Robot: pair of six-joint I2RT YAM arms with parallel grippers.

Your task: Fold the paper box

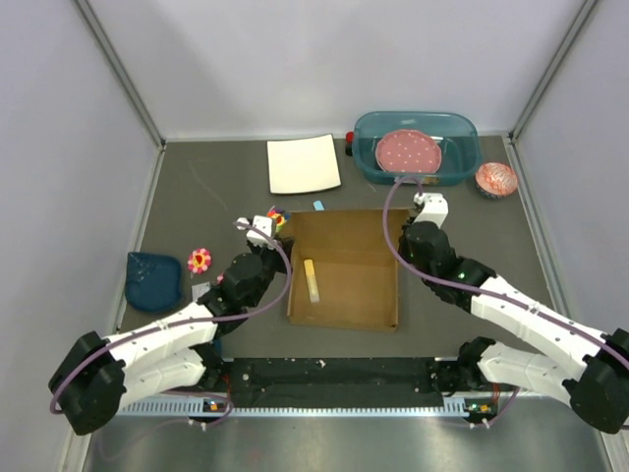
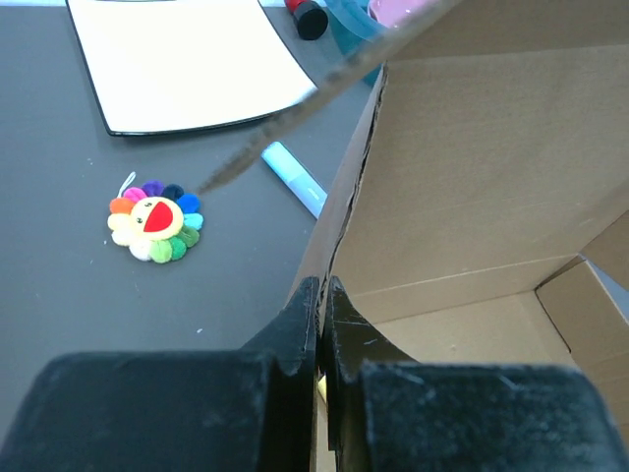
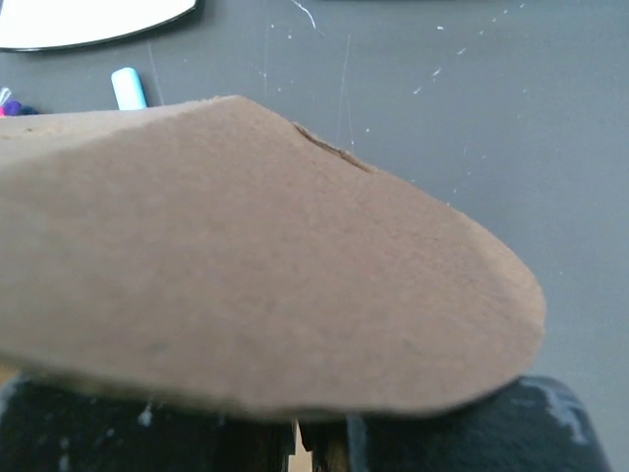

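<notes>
Left gripper point(image 2: 319, 295) is closed right down, and the left wall of the box point(image 2: 472, 177) runs into the slit between the pads, so I read it as pinching that wall near the far left corner. Right gripper point(image 3: 316, 438) is closed too. A rounded flap covers about half of that wrist view and sits directly over the jaws, so my read is it's clamped on the flap at the far right corner.

Box sits mid-table between the two arms as an open tray with its walls partly raised, just in front of the tub point(image 1: 462, 123).

Risks as I see them:
- Thin card held at two corners: an uneven pull or lift could tear it at a slit or crease it off the score line.
- Right wrist view is partly blocked, so a slipping flap might only show from the top camera.
- The yellow stick point(image 1: 312, 280) lying inside could get trapped under a folded panel.
- The flower toy point(image 2: 155, 218) and blue pen point(image 2: 293, 178) lie near the far left corner, so a move that way would sweep them.
- The far wall could knock the tub.

Count: one box, one yellow stick, one tub holding one pink plate point(image 1: 408, 150), one white sheet point(image 1: 304, 164), one paper cup point(image 1: 496, 179), one blue pen, one dark blue pouch point(image 1: 154, 280), and at least three flower toys, one beside the pouch and another partly hidden by the left arm.
</notes>
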